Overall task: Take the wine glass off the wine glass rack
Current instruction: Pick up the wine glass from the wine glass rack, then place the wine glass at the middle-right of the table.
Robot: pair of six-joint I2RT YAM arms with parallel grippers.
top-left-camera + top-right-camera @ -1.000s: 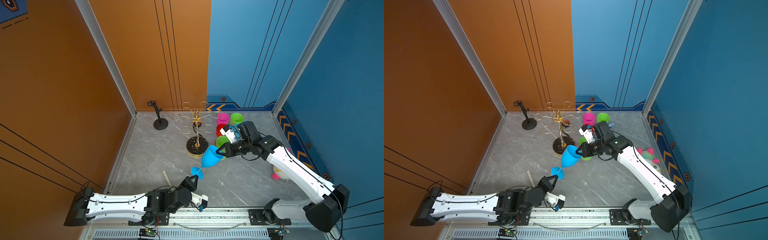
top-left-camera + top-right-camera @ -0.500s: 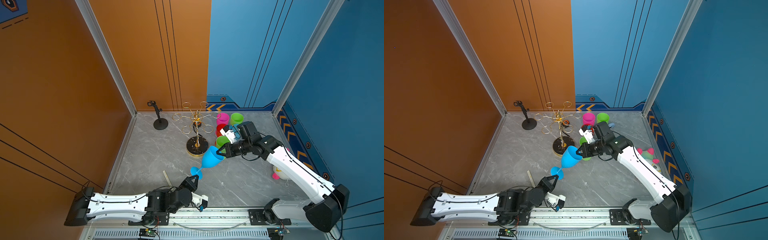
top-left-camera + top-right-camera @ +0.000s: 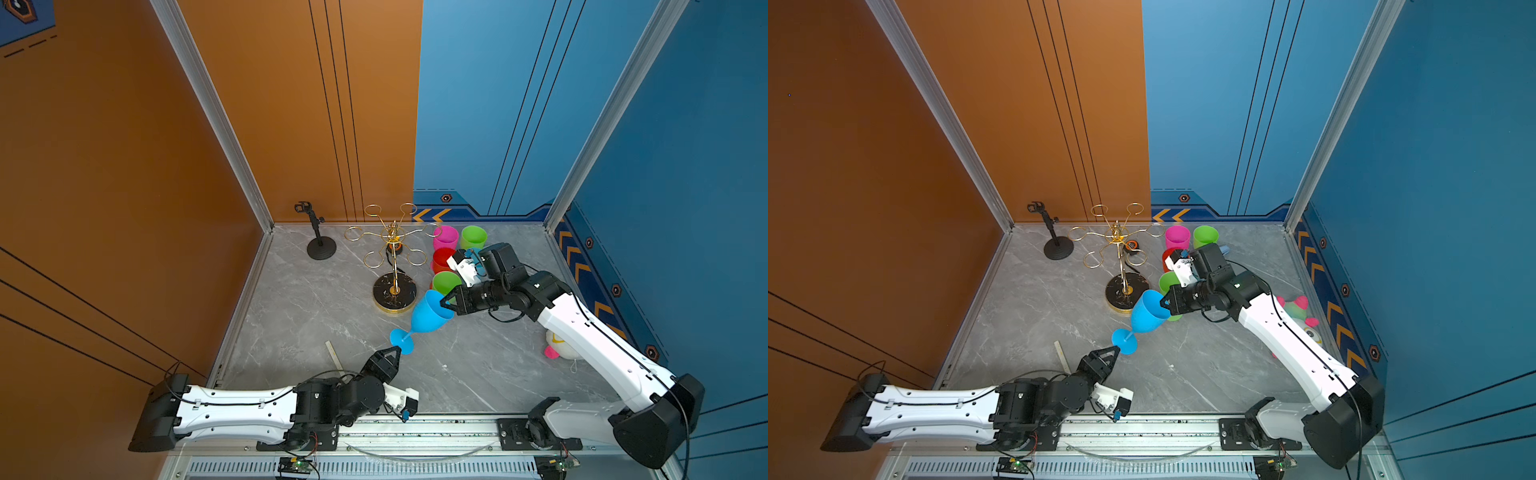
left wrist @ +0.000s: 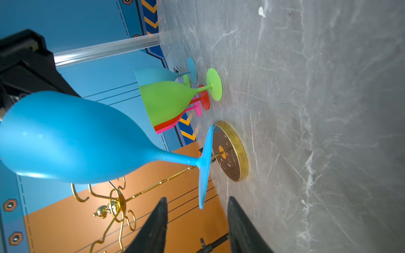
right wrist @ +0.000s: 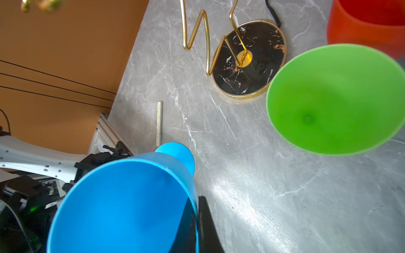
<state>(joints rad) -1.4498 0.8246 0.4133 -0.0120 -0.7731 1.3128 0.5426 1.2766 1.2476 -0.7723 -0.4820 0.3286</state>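
The blue wine glass (image 3: 428, 313) hangs tilted over the table in front of the wine glass rack (image 3: 394, 239), whose gold rings are bare. My right gripper (image 3: 449, 302) is shut on the glass's rim, one finger inside the bowl (image 5: 122, 203) and one outside. My left gripper (image 4: 197, 206) is open, its black fingertips (image 4: 163, 202) apart on either side of the edge of the glass's foot (image 4: 205, 166) without touching it. Both top views show the left gripper (image 3: 1113, 352) just below the foot.
Pink (image 3: 445, 237), green (image 3: 473, 237), red (image 3: 442, 257) and a nearer green glass (image 3: 445, 282) stand right of the rack's black base (image 3: 395, 291). A black stand (image 3: 320, 245) is at the back left. A flat strip (image 3: 333, 353) and a plush toy (image 3: 559, 347) lie on the table.
My left gripper has opened and let go of the glass's foot. The right gripper still holds the rim, and the glass has moved a little to the right with it.
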